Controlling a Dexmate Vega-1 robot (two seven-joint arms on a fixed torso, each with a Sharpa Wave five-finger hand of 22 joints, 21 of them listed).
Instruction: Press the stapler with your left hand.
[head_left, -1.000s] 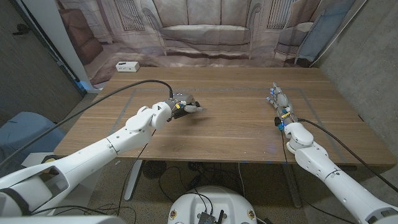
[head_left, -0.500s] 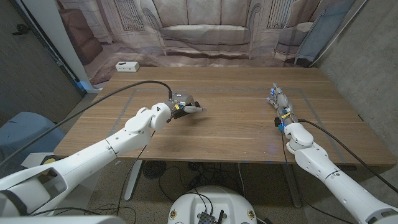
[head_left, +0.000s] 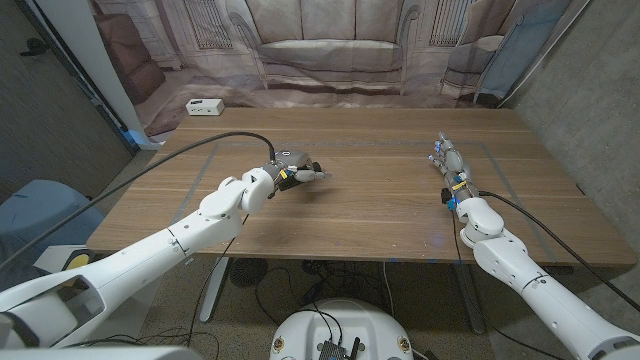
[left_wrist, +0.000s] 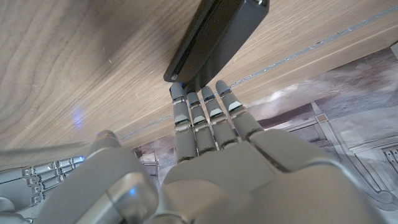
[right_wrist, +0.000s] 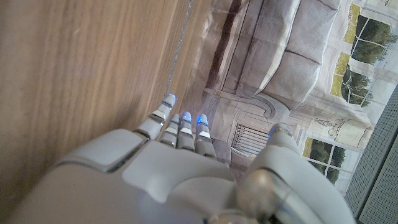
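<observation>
The left hand (head_left: 291, 168) sits over the stapler (left_wrist: 214, 38) on the left half of the wooden table (head_left: 380, 215); its fingers (left_wrist: 208, 115) lie straight and close together, tips on or just at the stapler's dark body; the right hand (head_left: 450, 165) stands well apart at the table's right side, fingers straight and together, holding nothing; a white box (head_left: 204, 106) lies beyond the far left corner.
</observation>
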